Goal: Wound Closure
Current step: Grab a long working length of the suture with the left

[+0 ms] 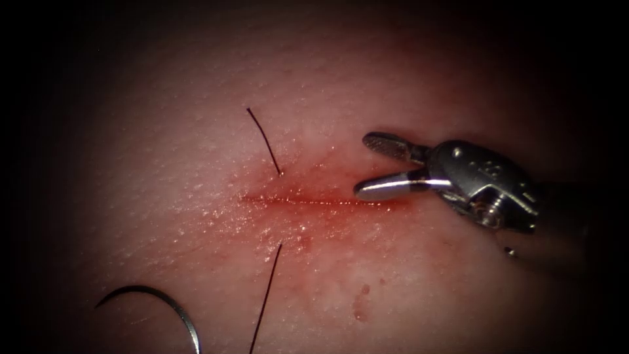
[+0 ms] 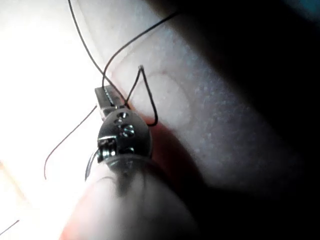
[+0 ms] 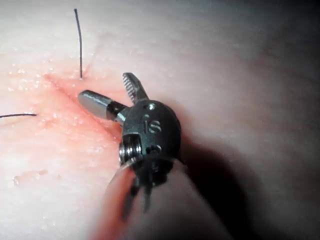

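On tissue (image 1: 196, 164), right pincer (image 1: 377, 167) gapes empty beside cut (image 1: 314, 200) (needle (image 1: 164, 305) loose) — level.

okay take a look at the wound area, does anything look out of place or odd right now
The needle lies loose on the tissue, below and left of the cut, held by neither hand. The right hand hovers open and empty at the cut's right end. Thread crosses the cut; red fluid spots the tissue.

Bright light pools mid-scene, fading to black at the edges

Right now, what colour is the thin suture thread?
Black thin suture thread, clearest in endoscope view.
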Controlling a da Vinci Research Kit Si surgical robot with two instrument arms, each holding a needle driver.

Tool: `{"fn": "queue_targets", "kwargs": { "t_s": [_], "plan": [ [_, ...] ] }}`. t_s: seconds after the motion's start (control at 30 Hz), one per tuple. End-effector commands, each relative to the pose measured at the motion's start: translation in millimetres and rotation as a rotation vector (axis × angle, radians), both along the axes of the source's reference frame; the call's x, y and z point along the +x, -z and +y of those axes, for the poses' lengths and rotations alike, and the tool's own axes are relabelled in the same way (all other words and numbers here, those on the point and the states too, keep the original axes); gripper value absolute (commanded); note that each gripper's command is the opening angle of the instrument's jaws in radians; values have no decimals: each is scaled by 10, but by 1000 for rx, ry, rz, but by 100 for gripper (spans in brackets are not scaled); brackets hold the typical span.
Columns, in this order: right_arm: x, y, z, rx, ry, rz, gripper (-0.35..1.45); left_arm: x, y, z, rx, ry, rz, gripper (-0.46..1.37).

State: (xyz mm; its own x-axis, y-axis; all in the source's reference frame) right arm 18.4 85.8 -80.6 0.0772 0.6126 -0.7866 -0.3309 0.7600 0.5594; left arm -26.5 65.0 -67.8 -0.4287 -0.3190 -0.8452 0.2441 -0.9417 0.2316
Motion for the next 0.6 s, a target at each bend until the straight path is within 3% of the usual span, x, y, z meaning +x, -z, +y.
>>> {"fn": "queue_targets", "kwargs": {
  "t_s": [0.03, 0.27, 0.6],
  "plan": [
    [0, 1, 0, 0, 12, 10, 138, 0, -1, 6, 1, 13, 1, -35],
    [0, 1, -1, 3, 38, 22, 139, 5, 11, 45, -24, 78, -43, -35],
    [4, 1, -5, -7, 106, 60, 139, 11, 37, 96, -77, 128, -91, -35]
  ]
}}
